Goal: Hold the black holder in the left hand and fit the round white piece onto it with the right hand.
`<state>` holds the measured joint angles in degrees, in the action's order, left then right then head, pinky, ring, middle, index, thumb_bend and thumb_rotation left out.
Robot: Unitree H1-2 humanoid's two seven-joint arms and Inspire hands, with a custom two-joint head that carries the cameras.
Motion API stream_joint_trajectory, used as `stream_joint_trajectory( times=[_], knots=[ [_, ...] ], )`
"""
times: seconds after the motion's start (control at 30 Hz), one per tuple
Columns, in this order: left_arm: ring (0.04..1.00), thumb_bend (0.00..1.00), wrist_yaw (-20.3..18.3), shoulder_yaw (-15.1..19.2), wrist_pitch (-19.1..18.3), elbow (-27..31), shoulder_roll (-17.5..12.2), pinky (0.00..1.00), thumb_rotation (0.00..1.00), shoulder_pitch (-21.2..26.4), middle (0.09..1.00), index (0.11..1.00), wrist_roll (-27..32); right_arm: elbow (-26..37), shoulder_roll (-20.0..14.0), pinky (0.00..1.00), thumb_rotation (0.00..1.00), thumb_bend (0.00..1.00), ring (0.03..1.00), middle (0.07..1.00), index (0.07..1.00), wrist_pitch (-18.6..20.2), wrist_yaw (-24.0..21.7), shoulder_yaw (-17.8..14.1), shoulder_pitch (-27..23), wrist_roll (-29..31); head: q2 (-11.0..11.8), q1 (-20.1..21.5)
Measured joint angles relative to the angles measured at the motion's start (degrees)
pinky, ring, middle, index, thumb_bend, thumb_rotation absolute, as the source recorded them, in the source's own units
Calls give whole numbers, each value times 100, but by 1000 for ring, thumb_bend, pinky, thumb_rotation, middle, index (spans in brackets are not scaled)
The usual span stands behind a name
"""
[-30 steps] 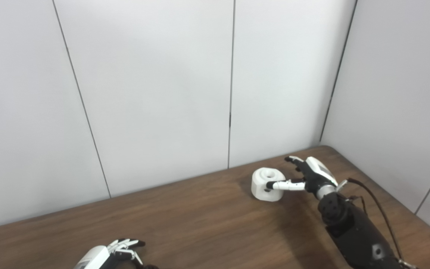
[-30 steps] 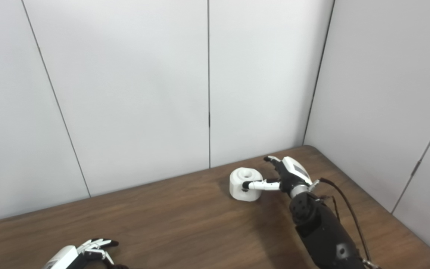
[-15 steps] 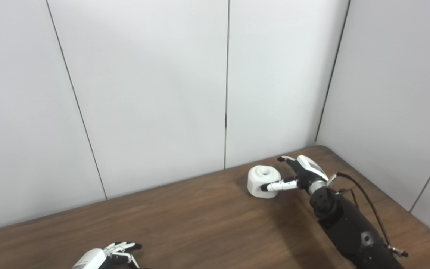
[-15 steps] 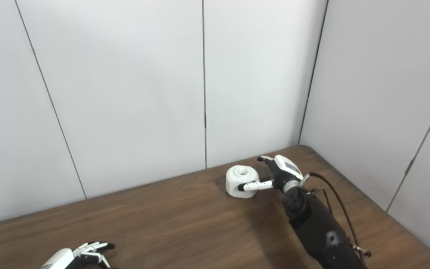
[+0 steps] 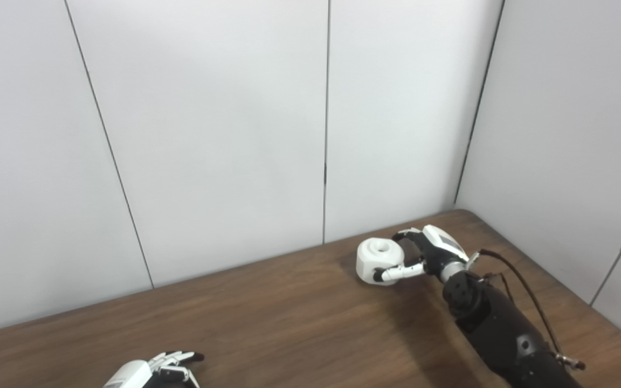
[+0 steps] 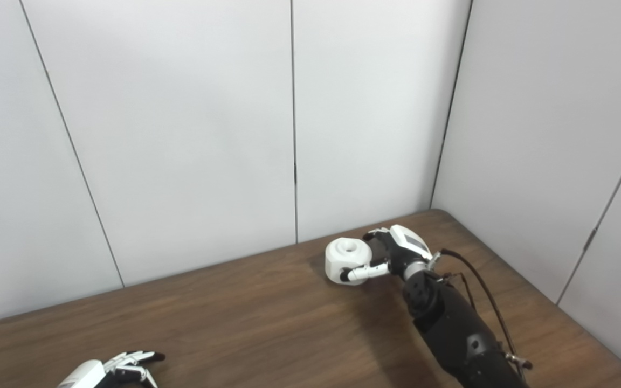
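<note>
The round white piece (image 5: 375, 256), a squat cylinder with a hole in its top, stands on the brown table (image 5: 289, 312) near the far right corner. My right hand (image 5: 425, 252) wraps it from the right: the thumb lies across its front and the fingers curl round its back. My left hand (image 5: 151, 369) lies low at the bottom left edge, fingers apart, holding nothing that shows; it is partly cut off. No black holder is in view.
White wall panels (image 5: 224, 134) close the table's far side and right side (image 5: 569, 151), close behind the piece. A dark cable (image 5: 521, 280) loops off my right forearm. Bare wood lies between the two hands.
My right hand's fingers have curled in from open onto the white piece. My left hand has sunk a little lower in the picture. The camera has shifted slightly.
</note>
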<state>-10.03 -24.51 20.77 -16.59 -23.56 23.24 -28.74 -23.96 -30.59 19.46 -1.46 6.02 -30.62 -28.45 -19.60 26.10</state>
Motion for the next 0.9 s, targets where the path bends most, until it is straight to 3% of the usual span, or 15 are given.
stream_joint_trajectory(
  times=[0.13, 0.17, 0.23, 0.4, 0.9],
  knots=[
    [898, 515, 13, 1, 26, -2, 0, 911, 43, 0, 871, 481, -24, -67, 103, 852, 320, 739, 957, 929, 627, -186, 156, 95, 57, -23, 0, 0],
    [897, 515, 14, 2, 39, -5, -1, 908, 43, 0, 870, 481, -35, -79, 142, 850, 224, 605, 954, 925, 548, -194, 249, 89, 60, -36, 0, 0],
    [897, 515, 18, 8, 50, -8, 0, 917, 43, 2, 869, 481, -39, -130, 157, 859, 167, 529, 952, 913, 500, -227, 336, 87, 57, -31, 0, 9],
    [901, 514, 11, 21, 46, -14, -1, 927, 43, -3, 874, 481, -34, -142, 194, 853, 150, 505, 945, 903, 485, -426, 402, 87, 59, 43, 9, 18],
    [898, 514, 5, 27, 40, -19, -1, 942, 43, -17, 872, 481, 7, -140, 225, 845, 147, 503, 936, 894, 484, -441, 532, 92, 85, 65, -17, 18]
  ],
)
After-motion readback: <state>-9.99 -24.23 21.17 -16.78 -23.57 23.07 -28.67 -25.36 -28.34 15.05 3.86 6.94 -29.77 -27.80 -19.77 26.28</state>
